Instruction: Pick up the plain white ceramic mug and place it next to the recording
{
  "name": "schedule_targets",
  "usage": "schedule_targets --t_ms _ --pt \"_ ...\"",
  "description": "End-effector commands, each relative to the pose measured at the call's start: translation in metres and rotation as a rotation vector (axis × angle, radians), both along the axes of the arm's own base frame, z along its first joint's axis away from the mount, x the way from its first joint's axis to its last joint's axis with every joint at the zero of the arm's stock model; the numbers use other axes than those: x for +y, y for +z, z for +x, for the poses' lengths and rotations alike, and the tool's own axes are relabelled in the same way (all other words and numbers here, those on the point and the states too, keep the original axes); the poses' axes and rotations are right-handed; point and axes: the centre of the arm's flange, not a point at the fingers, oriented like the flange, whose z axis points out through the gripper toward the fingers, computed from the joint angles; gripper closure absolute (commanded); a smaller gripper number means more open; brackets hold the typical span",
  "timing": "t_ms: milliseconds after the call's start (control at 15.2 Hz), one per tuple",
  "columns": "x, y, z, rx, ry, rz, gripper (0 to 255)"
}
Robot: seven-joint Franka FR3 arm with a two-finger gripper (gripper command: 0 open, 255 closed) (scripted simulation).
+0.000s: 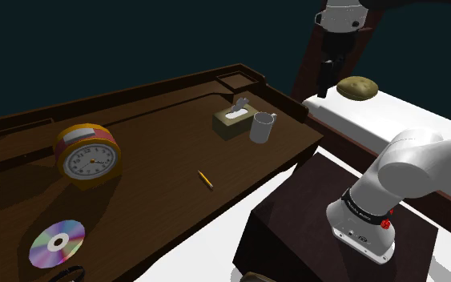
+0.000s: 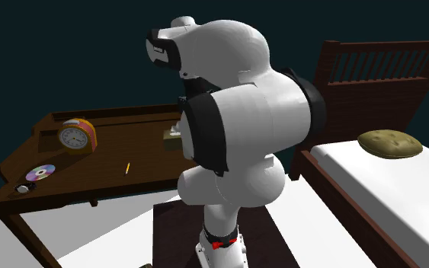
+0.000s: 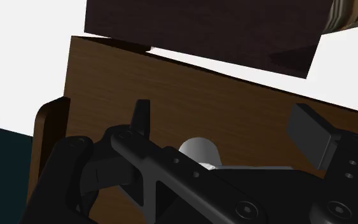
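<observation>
Gripper [image 3: 225, 127] hangs wide open and empty facing the desk [image 3: 171, 83], evidently poised to straddle the white mug [image 1: 262, 128], which sits right of centre in the shoulder view beside the tissue box [image 1: 231, 124], well apart from the lower-left disc [image 1: 57, 243].

Bedroom, shown by bed [image 2: 388, 190] beside wooden desk [image 1: 159, 152].

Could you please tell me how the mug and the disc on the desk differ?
The mug stands upright, while the disc lies flat. The mug is plain and pale, while the disc shimmers in rainbow colours. The mug sits by the tissue box toward the shoulder view's right, and the disc lies at its lower left, below the clock. Both rest on the brown desk.
</observation>
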Motion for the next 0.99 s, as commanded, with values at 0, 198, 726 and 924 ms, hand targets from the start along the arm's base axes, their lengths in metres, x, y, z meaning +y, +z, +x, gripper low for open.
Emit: schedule_targets --t_ms 0,198,726,924 --pt "0.0 0.0 0.0 0.0 0.0 0.0 0" --pt "0.008 -0.028 0.025 -0.001 0.006 0.011 0" --pt "0.033 -0.103 0.093 -0.003 0.024 0.04 0" --pt "0.044 -0.131 0.118 -0.003 0.03 0.051 0"
